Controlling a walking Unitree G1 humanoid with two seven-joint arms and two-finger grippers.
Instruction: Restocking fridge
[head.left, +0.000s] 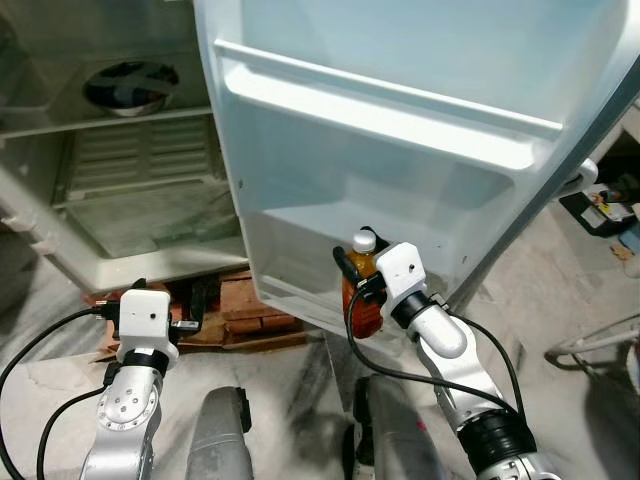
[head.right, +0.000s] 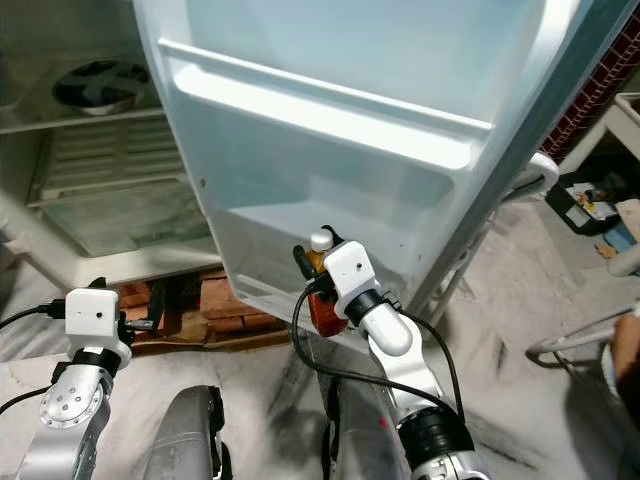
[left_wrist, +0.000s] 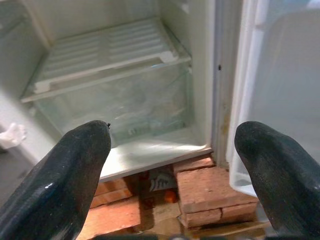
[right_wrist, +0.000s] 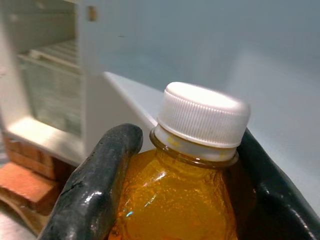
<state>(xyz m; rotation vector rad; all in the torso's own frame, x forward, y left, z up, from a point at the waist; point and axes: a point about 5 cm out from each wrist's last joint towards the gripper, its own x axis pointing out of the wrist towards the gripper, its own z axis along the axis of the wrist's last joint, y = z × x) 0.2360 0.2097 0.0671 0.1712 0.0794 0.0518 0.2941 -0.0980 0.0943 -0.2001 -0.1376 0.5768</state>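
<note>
An orange juice bottle (head.left: 364, 290) with a white cap (right_wrist: 204, 119) is held upright at the front edge of the lowest shelf of the open fridge door (head.left: 400, 150). My right gripper (head.left: 358, 285) is shut on the bottle's shoulder, one black finger (right_wrist: 97, 185) on each side. My left gripper (left_wrist: 175, 165) is open and holds nothing, low down before the fridge's bottom glass shelf (left_wrist: 115, 105). The left wrist (head.left: 145, 320) sits near the bricks under the fridge.
The fridge body (head.left: 110, 200) stands open at left, with a dark bowl (head.left: 130, 88) on an upper shelf. Red bricks (head.left: 235, 305) prop the fridge off the marble floor. A metal frame (head.left: 590, 345) and clutter (head.left: 600, 210) lie at far right.
</note>
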